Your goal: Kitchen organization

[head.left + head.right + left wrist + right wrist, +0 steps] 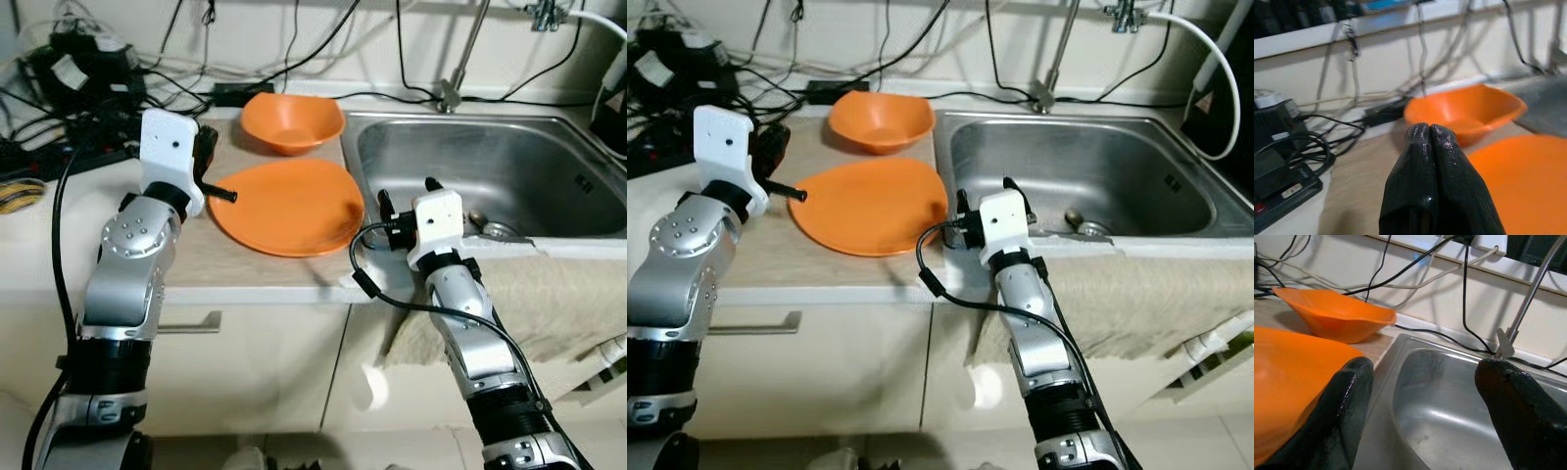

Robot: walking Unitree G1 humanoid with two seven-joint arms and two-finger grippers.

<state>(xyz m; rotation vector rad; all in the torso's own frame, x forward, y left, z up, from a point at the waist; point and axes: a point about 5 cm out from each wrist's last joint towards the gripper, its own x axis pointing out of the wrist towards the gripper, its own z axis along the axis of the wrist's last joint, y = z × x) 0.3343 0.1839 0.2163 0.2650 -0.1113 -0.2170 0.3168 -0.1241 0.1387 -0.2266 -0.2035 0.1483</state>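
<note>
Roughly by size, places taken from the sink:

Sink (509, 166): steel basin, drain toward the front; faucet (460, 59) behind.
Surface (196, 259): left of the sink, carrying both orange dishes.
Plate (286, 206): flat, just left of the sink rim, near the front edge.
Bowl (292, 120): upright, behind the plate, close to the sink's back-left corner.
Right gripper (405, 199): at the sink's front-left corner, fingers (1347, 401) spread wide, empty; one just beside the plate rim.
Left gripper (1430, 142): far side of the plate, fingers pressed together, holding nothing.
Likely step: grasping the plate.
Advice: slide one finger under the rim, pinch firmly, lift level, steer clear of the bowl.
</note>
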